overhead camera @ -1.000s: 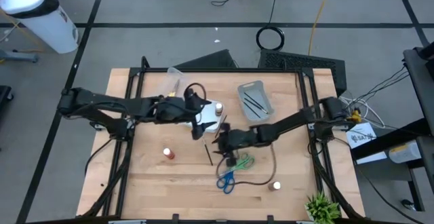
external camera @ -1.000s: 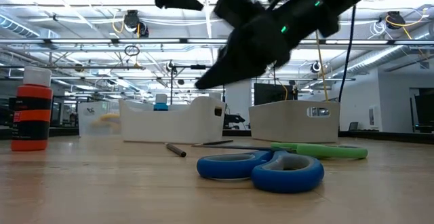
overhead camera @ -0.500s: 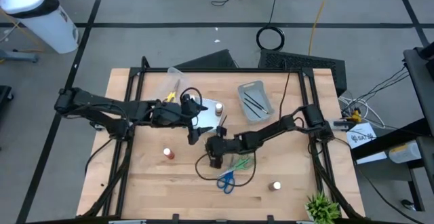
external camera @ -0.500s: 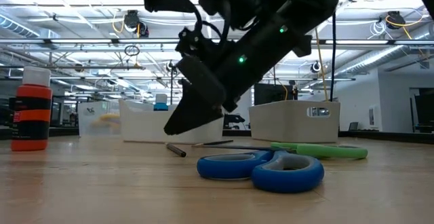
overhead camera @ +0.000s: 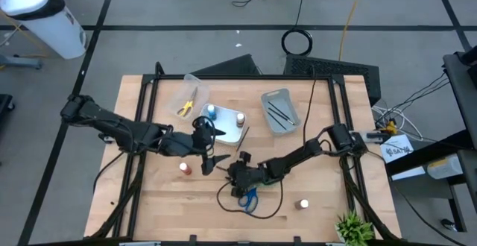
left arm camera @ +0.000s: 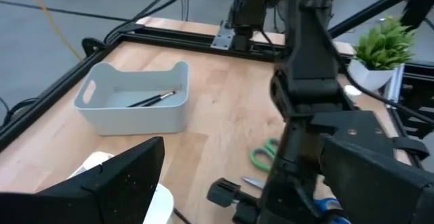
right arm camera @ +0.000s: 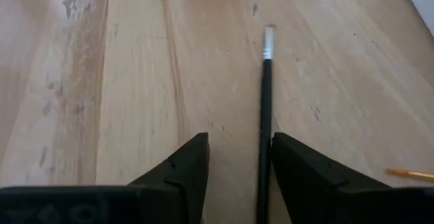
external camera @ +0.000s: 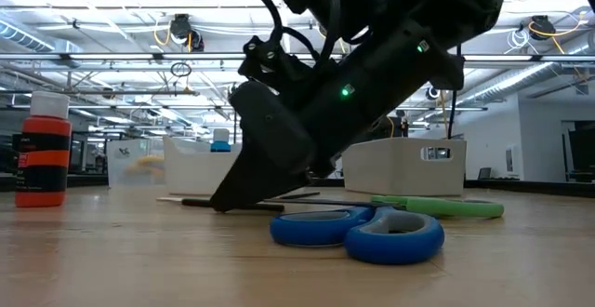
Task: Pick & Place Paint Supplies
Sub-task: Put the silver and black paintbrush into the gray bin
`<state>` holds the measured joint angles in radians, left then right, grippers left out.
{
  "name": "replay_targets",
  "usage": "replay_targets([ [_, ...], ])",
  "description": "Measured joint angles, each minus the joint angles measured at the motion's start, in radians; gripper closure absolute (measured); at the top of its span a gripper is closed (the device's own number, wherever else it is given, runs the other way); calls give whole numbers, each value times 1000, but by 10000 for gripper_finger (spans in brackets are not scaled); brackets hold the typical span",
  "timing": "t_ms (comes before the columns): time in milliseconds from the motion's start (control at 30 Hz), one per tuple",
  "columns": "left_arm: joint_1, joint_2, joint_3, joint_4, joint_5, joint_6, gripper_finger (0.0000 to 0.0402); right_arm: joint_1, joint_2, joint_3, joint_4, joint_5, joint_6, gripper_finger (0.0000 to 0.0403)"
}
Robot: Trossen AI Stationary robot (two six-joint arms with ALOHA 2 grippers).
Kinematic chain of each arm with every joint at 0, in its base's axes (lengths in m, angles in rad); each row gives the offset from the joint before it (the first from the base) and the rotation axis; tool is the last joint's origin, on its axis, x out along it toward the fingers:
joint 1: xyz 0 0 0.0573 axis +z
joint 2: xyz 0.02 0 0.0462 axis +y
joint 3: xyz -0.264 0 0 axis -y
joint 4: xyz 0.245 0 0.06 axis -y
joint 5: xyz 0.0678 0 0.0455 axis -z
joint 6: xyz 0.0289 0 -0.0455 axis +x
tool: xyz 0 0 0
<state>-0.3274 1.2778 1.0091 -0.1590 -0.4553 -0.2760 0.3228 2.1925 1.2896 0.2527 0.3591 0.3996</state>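
Observation:
A thin dark paintbrush (right arm camera: 266, 102) lies flat on the wooden table (overhead camera: 156, 201), also seen in the low view (external camera: 191, 202). My right gripper (right arm camera: 237, 176) is down at the table, open, one finger on each side of the brush. Its tips (external camera: 228, 200) reach the wood. Blue scissors (external camera: 358, 231) and green scissors (external camera: 437, 206) lie just in front of it. A red-brown bottle (overhead camera: 185, 169) stands to the left. My left gripper (overhead camera: 212, 162) hovers open and holds nothing, between that bottle and my right gripper. My right gripper slants down from the table's right with its fingers along the paintbrush. The shaft (right arm camera: 264, 183) runs close along the inner side of one finger (right arm camera: 298, 173), far from the other. Whether that finger touches it, I cannot tell. The brush lies flat on the wood.
A white bin (overhead camera: 231, 133) with two small bottles, a clear bin (overhead camera: 186, 97) with yellow scissors and a grey bin (overhead camera: 279, 110) with brushes stand toward the far edge. A white-capped bottle (overhead camera: 303, 203) stands near the front right. A black cable loops by the blue scissors.
My right gripper has come down to the table, moving toward its left and near edges, and has rolled. My left gripper has drawn away from the white bin toward the near edge, still open. In the low view the paintbrush has turned and now lies crosswise.

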Motion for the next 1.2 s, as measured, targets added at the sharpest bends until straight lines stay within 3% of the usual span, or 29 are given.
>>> replay_targets([
  [233, -33, 0, 0, -1, -1, -7, 5, 0, 2, 0, -75, -22, -102, 285],
  [533, -42, 0, 0, -4, -1, 9, 5, -39, 17, -18, -169, -161, -141, 393],
  [833, -42, 0, 1, -3, -1, 7, 5, -40, 17, -43, -123, -173, -138, 400],
  [1200, -42, 0, 2, -14, 0, 8, 5, 11, -122, -48, -118, -134, -229, 402],
])
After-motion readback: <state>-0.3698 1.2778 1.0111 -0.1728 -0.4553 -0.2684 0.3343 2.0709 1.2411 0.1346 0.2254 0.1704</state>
